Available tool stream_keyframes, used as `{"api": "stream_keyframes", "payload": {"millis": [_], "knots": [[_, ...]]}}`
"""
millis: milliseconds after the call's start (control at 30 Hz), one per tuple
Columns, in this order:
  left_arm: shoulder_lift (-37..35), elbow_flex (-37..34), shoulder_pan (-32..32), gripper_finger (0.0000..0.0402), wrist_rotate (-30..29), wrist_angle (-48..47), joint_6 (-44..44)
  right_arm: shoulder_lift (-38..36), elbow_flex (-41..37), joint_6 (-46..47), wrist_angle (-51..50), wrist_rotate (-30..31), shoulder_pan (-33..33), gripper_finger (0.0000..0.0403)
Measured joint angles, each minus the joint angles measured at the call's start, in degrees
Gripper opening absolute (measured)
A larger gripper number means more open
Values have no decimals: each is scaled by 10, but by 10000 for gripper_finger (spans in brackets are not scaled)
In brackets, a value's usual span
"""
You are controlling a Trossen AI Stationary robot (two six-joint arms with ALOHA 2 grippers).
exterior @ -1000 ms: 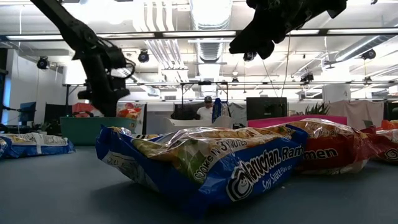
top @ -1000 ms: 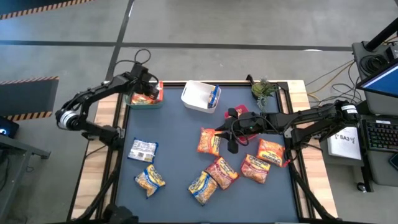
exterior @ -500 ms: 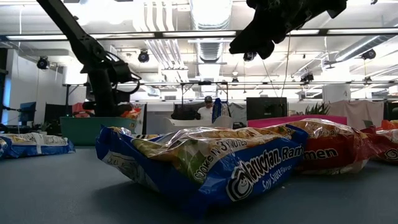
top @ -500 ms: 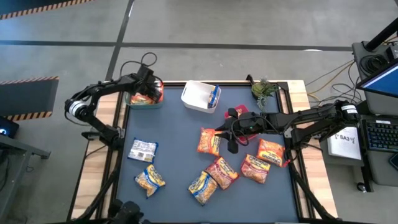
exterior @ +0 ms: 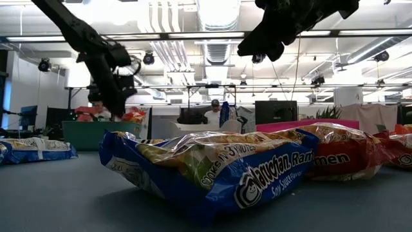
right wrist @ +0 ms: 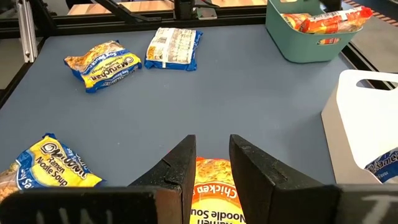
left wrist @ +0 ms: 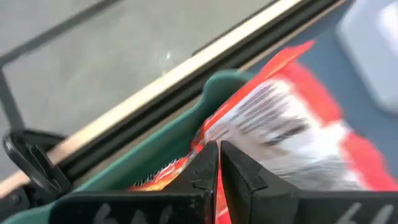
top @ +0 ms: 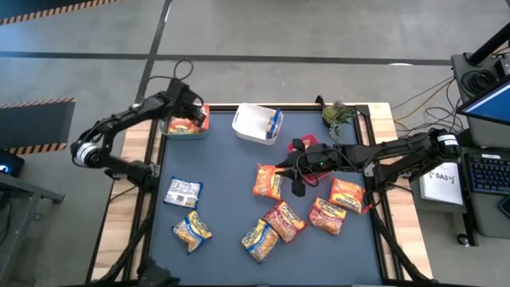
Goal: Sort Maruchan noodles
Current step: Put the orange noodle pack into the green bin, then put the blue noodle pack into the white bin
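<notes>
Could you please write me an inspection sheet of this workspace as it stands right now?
Surface: dark blue mat on a wood-edged table.
Job's things: seven noodle packets loose on the mat; red-orange packets in the green bin; one blue packet in the white bin.
Clutter: green plant-like item at the table's far right corner.
Grippers: left gripper shut, above the green bin; right gripper part open, empty, over an orange packet.
Cables: loose cables beyond the right edge.
Surroundings: keyboard on a desk to the right; a person far behind.
</notes>
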Motion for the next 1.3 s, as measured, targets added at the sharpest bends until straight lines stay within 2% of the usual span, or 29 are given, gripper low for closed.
{"api": "stream_keyframes", "payload": {"millis": [167,333,400,567,667,800,933,1067,1200,1300], "knots": [[-54,0,-4,0,29,-19,-1,0,0,0,0,0,0,86],[-128,-2,-52,0,167,-38,-25,0,0,45,2,1,0,86],[-162,-2,-93,0,176,-38,-41,0,0,78,10,7,0,86],[-236,-2,-239,0,166,-37,-63,8,0,166,37,18,9,86],[-262,-2,-335,0,111,-38,-71,31,0,204,37,15,28,86],[-272,-2,-455,0,43,-39,-76,69,0,266,37,12,48,78],[-264,-2,-550,0,31,-53,-105,96,0,336,20,-27,55,66],[-248,-2,-616,0,30,-123,-222,111,0,378,7,-79,62,58],[-212,-2,-658,0,3,-257,-394,112,0,377,7,-81,72,54],[-175,-2,-690,0,2,-364,-449,105,0,356,8,-80,74,55]]}}
